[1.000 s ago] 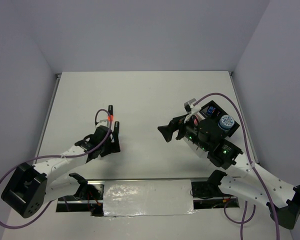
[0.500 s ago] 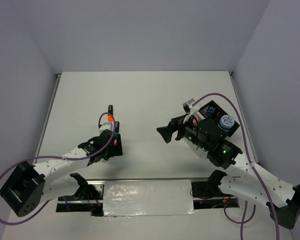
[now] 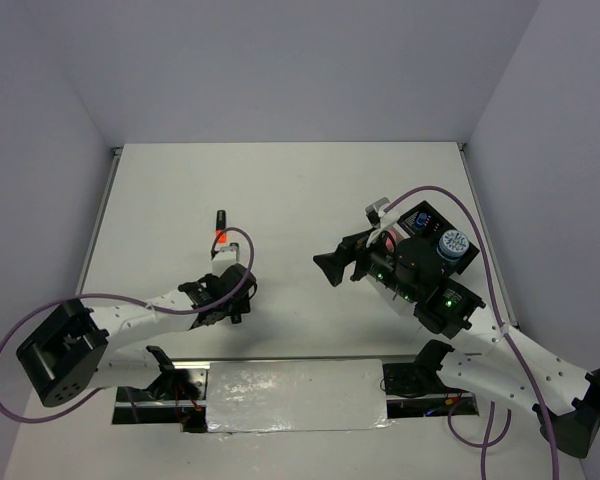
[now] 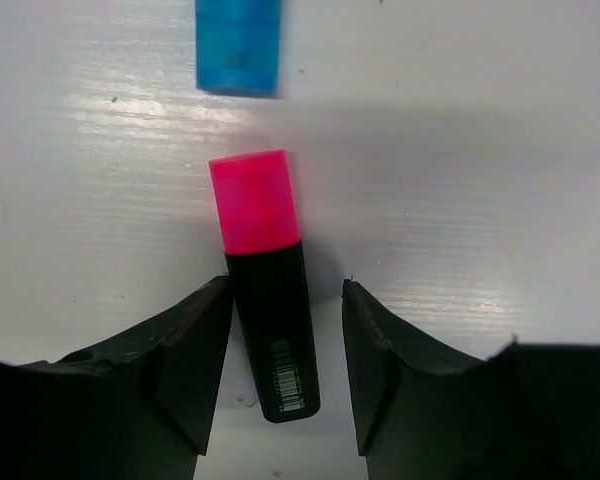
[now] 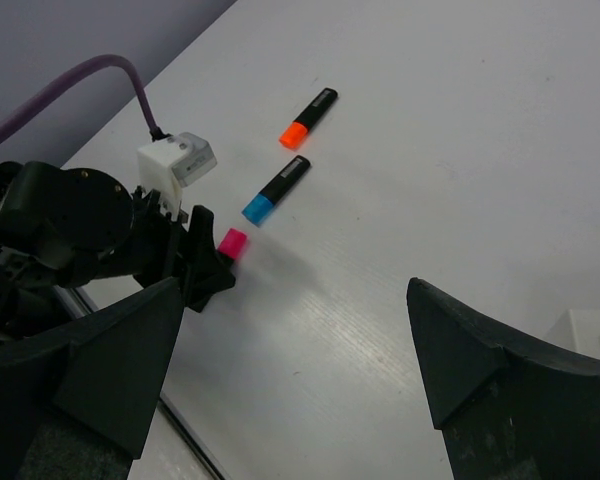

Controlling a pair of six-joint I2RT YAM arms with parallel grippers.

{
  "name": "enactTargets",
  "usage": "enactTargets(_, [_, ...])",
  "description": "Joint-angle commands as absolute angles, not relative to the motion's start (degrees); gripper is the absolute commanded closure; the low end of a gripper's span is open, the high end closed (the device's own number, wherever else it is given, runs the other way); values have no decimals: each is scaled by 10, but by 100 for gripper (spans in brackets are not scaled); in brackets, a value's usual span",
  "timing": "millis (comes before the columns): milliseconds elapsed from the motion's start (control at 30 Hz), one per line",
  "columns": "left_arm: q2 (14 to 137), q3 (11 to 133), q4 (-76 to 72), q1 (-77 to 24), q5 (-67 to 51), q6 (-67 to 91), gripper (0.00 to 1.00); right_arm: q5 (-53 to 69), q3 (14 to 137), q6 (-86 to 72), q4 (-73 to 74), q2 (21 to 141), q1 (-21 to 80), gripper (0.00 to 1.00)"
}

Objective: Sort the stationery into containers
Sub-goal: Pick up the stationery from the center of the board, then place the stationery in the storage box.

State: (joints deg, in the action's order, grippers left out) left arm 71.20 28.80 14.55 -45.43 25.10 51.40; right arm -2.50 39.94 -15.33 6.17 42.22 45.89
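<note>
Left wrist view has the left gripper set low over the short pink highlighter with the black barrel. Its jaws are spread to either side of the barrel and have not closed. The left finger sits just beside the plastic, with a gap showing on the other side, so I judge this to be the moment before the pinch.

Just beyond the pink highlighter's cap lies the short blue highlighter, and further along the same line is the short orange highlighter. All three are on the white table, so none is sorted yet.

Well across the table from the pink highlighter, on the robot's right, stands the white slotted desk organizer. A blue round tub already sits in it, and bits of blue and pink show in its black compartment, too small to name. The task therefore looks partly done, with the highlighters left.

The right gripper hangs wide apart and empty, on the organizer's side of the pink highlighter. Its arm covers much of the organizer from above and may crowd a drop there. The blue highlighter is close enough to be nudged during the lift.
</note>
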Motion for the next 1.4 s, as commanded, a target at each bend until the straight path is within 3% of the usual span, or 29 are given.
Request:
enactTargets(0, [763, 273, 234, -484, 226, 570, 40, -19, 400, -148, 39, 413, 462, 0])
enactTargets(33, [778, 276, 236, -500, 233, 583, 42, -16, 399, -149, 36, 410, 461, 0])
enactTargets(133, [803, 280, 236, -525, 236, 608, 61, -16, 397, -151, 36, 404, 462, 0])
enactTargets(167, [809, 280, 234, -531, 234, 615, 72, -16, 396, -151, 37, 403, 461, 0])
enactTargets(300, [829, 286, 229, -560, 235, 638, 99, -23, 392, -153, 36, 391, 461, 0])
enactTargets(533, [716, 312, 189, -649, 308, 622, 100, -161, 396, -289, 93, 396, 404, 0])
enactTargets(800, [523, 228, -136, -664, 259, 386, 100, -20, 358, -366, 3, 417, 393, 0])
enactTargets(900, [488, 205, -196, -665, 238, 339, 100, -3, 335, -396, -45, 434, 407, 1])
enactTargets(1167, [465, 178, -283, -665, 210, 273, 100, 23, 324, -430, -105, 511, 471, 8])
enactTargets(1367, [492, 199, -295, -665, 214, 249, 100, 16, 321, -429, -136, 559, 522, 20])
